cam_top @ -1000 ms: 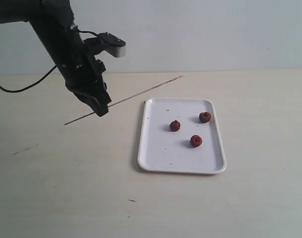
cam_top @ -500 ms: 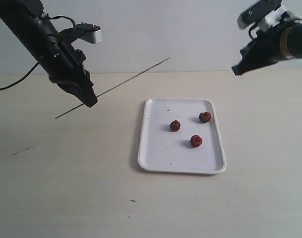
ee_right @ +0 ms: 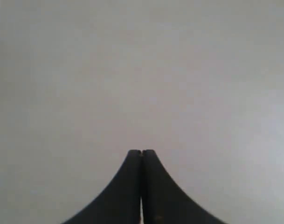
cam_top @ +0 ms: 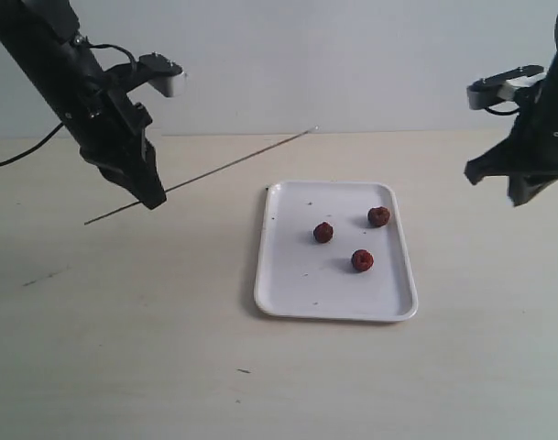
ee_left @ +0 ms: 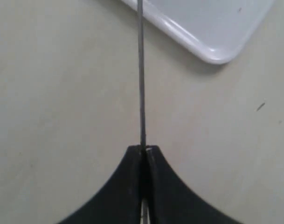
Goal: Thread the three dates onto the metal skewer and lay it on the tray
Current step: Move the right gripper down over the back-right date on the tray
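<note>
Three dark red-brown dates lie loose on the white tray [cam_top: 288,275]: one at its middle [cam_top: 323,232], one toward the far right rim [cam_top: 378,216], one nearer the front [cam_top: 362,260]. The thin metal skewer [cam_top: 233,165] hangs in the air left of the tray, slanting up to the right. My left gripper [cam_top: 153,198] is shut on the skewer near its lower end; in the left wrist view the skewer [ee_left: 141,70] runs straight out from that gripper [ee_left: 144,148] past the tray's corner [ee_left: 216,51]. My right gripper [cam_top: 519,195] hovers right of the tray, shut and empty [ee_right: 142,151].
The tray rests on a pale beige tabletop [cam_top: 123,348] before a plain white wall. A black cable [cam_top: 22,163] trails from the left arm at the far left. The right wrist view shows only bare pale surface.
The left arm has drawn the skewer slightly left and back. The right arm has come into view and dropped from the upper right to just right of the tray.
</note>
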Robot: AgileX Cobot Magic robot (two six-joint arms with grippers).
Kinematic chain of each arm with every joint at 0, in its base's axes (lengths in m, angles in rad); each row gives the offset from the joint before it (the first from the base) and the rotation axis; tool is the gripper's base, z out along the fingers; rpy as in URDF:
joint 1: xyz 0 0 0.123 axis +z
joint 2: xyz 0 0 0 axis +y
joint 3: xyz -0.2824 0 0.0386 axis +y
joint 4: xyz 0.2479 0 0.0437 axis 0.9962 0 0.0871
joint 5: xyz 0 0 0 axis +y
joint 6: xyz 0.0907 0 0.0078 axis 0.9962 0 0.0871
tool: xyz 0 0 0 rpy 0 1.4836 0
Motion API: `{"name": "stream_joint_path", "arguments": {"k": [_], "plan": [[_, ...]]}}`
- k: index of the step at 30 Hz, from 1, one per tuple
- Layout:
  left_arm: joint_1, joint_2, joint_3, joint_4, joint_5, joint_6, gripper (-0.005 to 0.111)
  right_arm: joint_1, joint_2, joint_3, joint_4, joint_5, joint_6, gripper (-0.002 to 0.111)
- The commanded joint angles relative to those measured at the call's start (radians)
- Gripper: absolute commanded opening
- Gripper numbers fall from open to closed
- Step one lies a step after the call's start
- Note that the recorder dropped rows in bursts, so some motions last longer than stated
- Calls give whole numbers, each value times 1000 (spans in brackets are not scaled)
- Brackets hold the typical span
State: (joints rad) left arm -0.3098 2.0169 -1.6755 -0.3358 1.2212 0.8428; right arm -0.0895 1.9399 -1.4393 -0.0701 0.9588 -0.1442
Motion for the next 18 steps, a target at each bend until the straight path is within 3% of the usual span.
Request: {"name": "stream_joint_path", "arguments": {"k": [1, 5, 9, 12, 15, 18], "plan": [[0, -9, 25, 34, -71, 42, 0, 85, -2, -104, 219, 182, -91, 0], [0, -9, 25, 34, -121, 42, 0, 202, 43, -170, 187, 134, -18, 0], [0, -9, 25, 34, -106, 39, 0, 246, 170, -335, 144, 134, 60, 6], [0, -9, 25, 34, -109, 39, 0, 246, 293, -435, 137, 153, 101, 21], [0, -9, 25, 32, -110, 39, 0, 246, 361, -456, 137, 132, 112, 44], [0, -9, 25, 32, -113, 39, 0, 246, 388, -456, 96, 110, 119, 54]]}}
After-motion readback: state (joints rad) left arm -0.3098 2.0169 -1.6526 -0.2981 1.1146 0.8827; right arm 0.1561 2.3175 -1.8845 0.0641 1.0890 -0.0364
